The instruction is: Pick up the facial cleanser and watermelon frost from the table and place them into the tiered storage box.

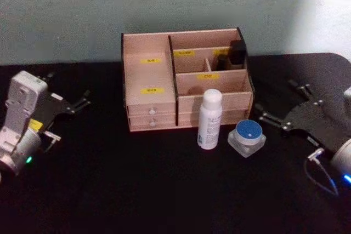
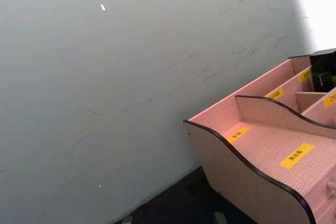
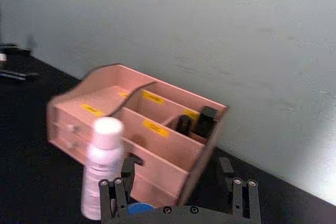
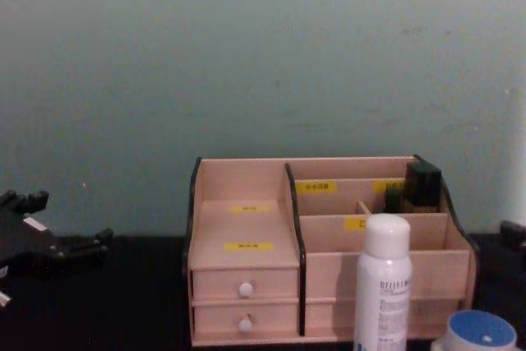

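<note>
Both sets of jaws are standing wide apart, gripping nothing: the left gripper [image 1: 67,89] is sitting at the left of the black table [image 1: 137,190], and the right gripper [image 1: 277,101] just right of one clear faceted jar with a round blue lid [image 1: 247,137]. One smooth white cylindrical spray bottle [image 1: 209,119] is standing upright beside the jar, in front of one pale pinkish wooden tiered storage box [image 1: 148,75] carrying two white-knobbed drawers [image 1: 152,114] and five yellow labels [image 1: 152,90].

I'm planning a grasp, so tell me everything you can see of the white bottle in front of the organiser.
The white bottle is a slim, plastic-looking cylinder with a rounded white cap and faint, unreadable print. It stands upright on the black table, just before the right part of the tiered storage box, with the blue-lidded jar beside it but apart. Nothing grips it.
</note>
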Tool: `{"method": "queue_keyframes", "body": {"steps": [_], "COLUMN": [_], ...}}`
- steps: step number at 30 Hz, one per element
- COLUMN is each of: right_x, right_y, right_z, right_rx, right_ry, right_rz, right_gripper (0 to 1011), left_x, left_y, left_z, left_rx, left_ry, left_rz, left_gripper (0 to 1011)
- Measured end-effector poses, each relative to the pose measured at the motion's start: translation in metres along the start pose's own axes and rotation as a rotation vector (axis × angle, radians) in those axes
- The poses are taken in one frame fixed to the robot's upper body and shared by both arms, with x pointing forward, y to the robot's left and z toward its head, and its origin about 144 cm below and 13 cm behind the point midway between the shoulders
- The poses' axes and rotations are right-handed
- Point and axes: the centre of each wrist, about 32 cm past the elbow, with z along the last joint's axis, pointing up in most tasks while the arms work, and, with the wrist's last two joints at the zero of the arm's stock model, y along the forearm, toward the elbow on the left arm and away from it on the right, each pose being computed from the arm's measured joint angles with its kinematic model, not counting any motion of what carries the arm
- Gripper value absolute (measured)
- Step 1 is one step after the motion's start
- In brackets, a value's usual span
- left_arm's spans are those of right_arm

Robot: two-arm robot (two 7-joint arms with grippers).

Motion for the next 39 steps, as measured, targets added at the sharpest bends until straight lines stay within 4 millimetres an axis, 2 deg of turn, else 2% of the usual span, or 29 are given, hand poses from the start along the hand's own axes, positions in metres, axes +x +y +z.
{"method": "queue_keyframes", "body": {"steps": [18,39], "right_x": [-0.021,-0.026], "right_y": [0.024,0.055], "right_z": [-0.015,-0.030], "right_rx": [-0.027,-0.059], "right_ry": [0.076,0.115], "right_rz": [0.155,0.196], "right_gripper": [1002,1002], "left_x": [0.000,0.000], "left_y": [0.000,0.000], "left_z": [0.000,0.000], "left_rx": [0.000,0.000], "left_ry": [0.000,0.000], "left_rz": [0.000,0.000], "left_gripper": [1001,1001]}}
